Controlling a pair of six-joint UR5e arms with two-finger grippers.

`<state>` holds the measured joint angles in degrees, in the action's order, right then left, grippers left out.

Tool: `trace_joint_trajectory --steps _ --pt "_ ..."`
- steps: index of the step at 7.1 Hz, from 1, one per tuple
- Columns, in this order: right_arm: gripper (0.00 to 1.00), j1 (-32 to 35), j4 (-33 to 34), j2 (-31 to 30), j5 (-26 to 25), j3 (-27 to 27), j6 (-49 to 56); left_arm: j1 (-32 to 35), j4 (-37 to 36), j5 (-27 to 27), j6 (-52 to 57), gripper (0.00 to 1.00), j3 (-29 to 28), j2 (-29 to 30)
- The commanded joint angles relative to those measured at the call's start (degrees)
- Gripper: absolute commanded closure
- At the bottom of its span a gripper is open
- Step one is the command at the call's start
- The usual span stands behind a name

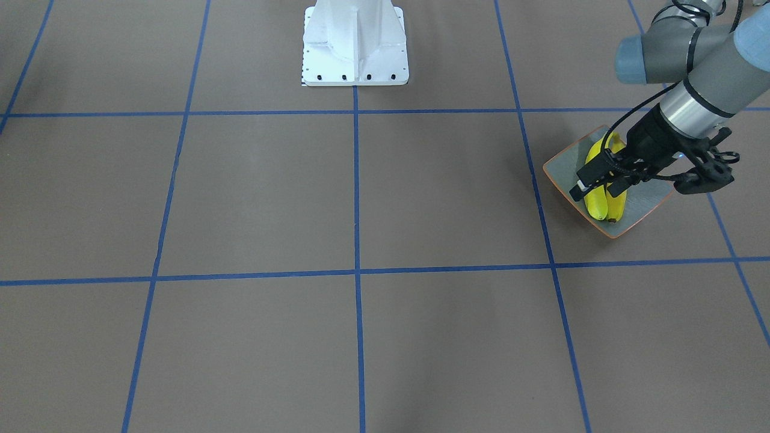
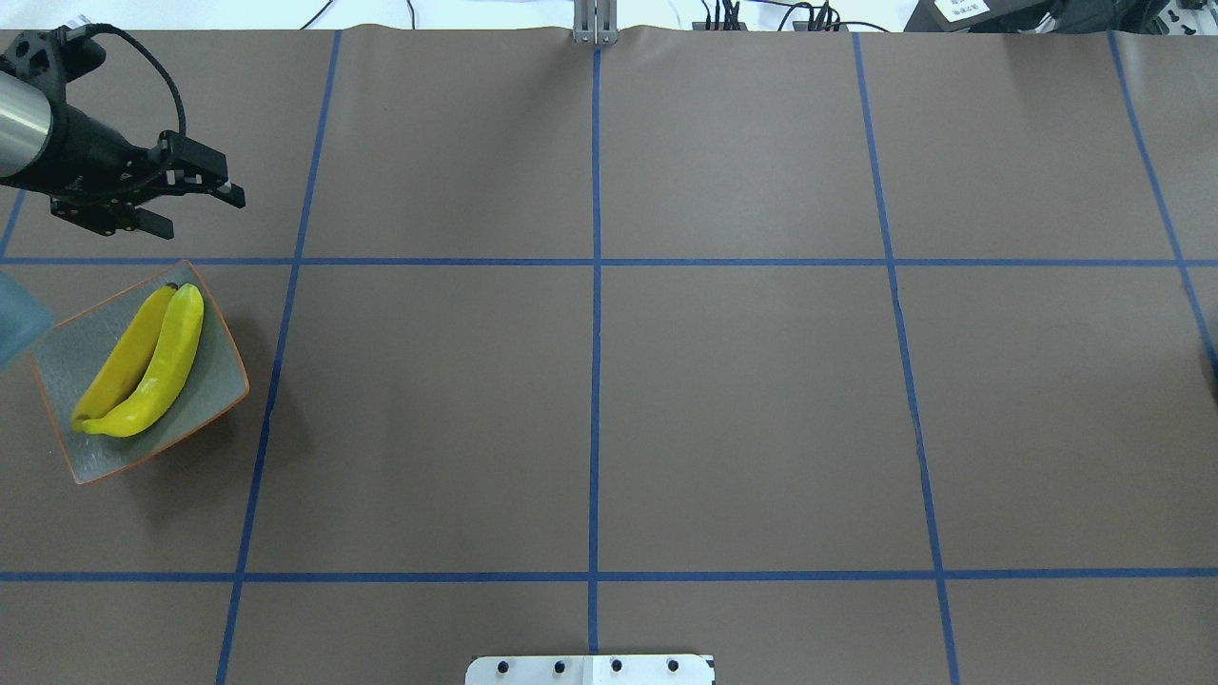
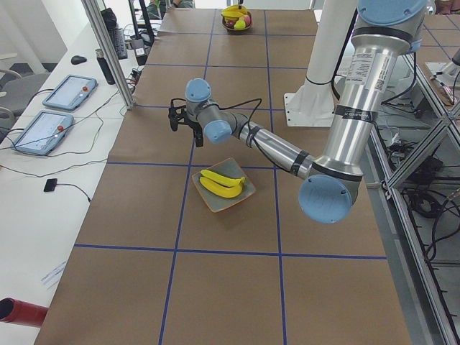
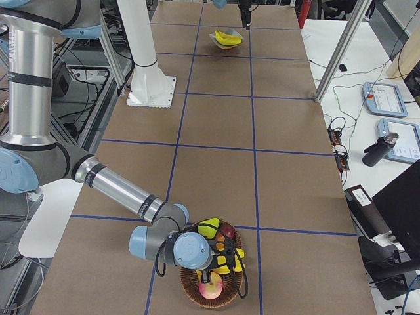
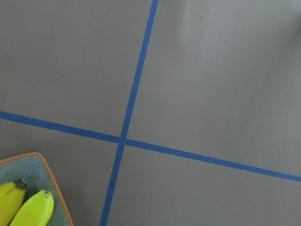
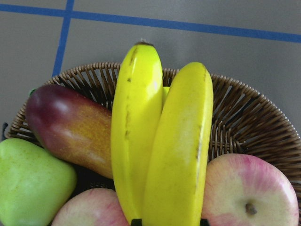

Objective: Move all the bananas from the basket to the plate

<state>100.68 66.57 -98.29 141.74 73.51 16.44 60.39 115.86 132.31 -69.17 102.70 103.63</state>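
Two yellow bananas (image 2: 143, 366) lie side by side on the grey-green plate (image 2: 205, 390) at the table's left end; they also show in the front view (image 1: 601, 201) and the left wrist view (image 5: 33, 209). My left gripper (image 2: 205, 214) hangs open and empty above the table just beyond the plate. Two more bananas (image 6: 160, 141) lie on top of the fruit in the wicker basket (image 6: 244, 103). My right gripper (image 4: 226, 252) is down in the basket over them. Only dark slivers of its fingertips (image 6: 136, 221) show beside the bananas' near ends, so I cannot tell its state.
The basket also holds a red-green mango (image 6: 66, 127), a green pear (image 6: 33, 183) and apples (image 6: 249, 188). The robot's white base (image 1: 355, 42) stands at mid-table. Blue tape lines cross the brown tabletop. Tablets and cables lie on a side bench (image 3: 57, 108).
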Motion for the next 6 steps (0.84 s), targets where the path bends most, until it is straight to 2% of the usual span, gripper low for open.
trace_joint_trajectory --steps 1,2,5,6 --pt "1.00 0.92 0.23 -0.06 1.08 2.07 0.17 -0.27 -0.02 -0.04 -0.44 0.00 -0.22 0.43" --pt "1.00 1.18 3.01 -0.06 1.60 5.30 0.08 -0.36 -0.02 -0.04 -0.52 0.00 -0.22 0.52" --pt "1.00 2.94 22.39 0.55 1.70 21.81 0.00 -1.15 -0.02 -0.04 -1.14 0.00 -0.92 1.31" --pt "1.00 3.29 27.25 3.95 1.52 23.86 -1.57 -1.15 -0.02 -0.04 -1.14 0.00 -1.01 1.66"
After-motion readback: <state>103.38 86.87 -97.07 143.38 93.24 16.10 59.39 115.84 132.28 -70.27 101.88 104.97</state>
